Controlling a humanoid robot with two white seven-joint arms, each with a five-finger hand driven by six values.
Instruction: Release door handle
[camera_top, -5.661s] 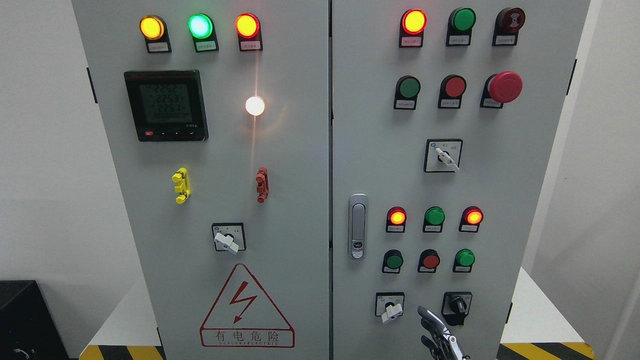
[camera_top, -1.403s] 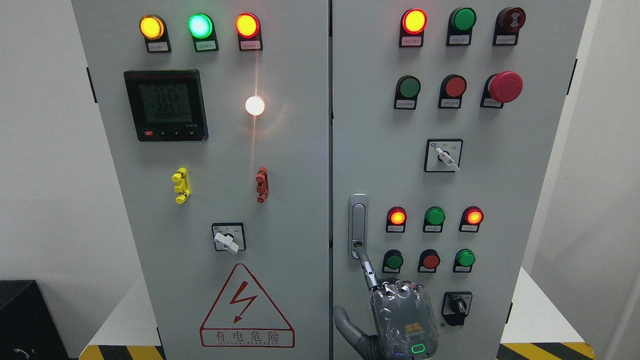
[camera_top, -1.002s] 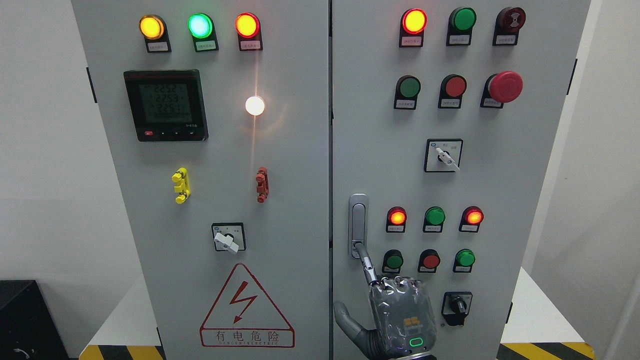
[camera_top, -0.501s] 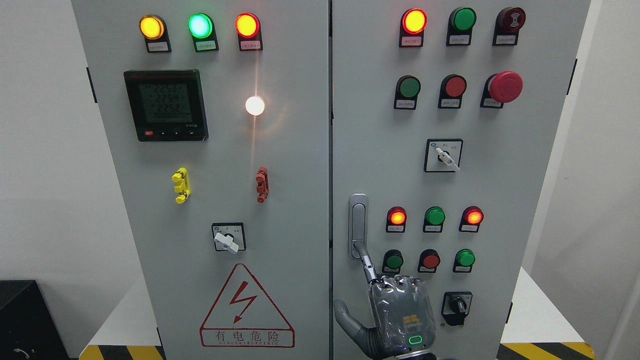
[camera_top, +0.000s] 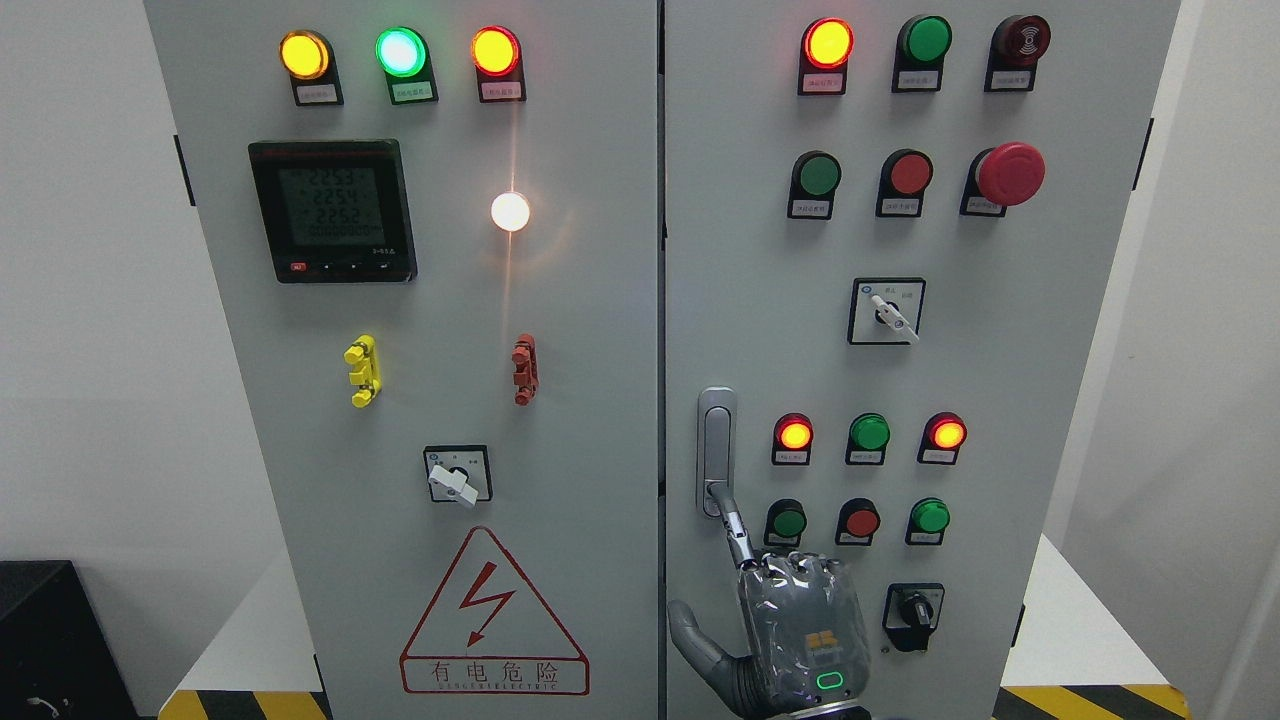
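Observation:
A silver door handle (camera_top: 716, 440) stands upright at the left edge of the right cabinet door (camera_top: 1000, 380). My right hand (camera_top: 795, 620) comes up from the bottom edge just below it. Its index finger (camera_top: 733, 522) stretches up and left, and the tip touches the round lock button at the handle's lower end. The other fingers are curled into the palm and the thumb (camera_top: 688, 625) sticks out to the left. Nothing is grasped. The hand hides the white selector switch low on the door. The left hand does not show.
Lit red and green indicator buttons (camera_top: 868, 435) sit just right of the handle, with a black rotary switch (camera_top: 912, 608) beside my hand. The left door (camera_top: 450, 380) carries a meter, lamps and a warning triangle. Hazard-striped floor edges show at both bottom corners.
My right hand came from the bottom right edge and moved left to the handle. Over the last second the index tip has stayed on the handle's lower button, almost still.

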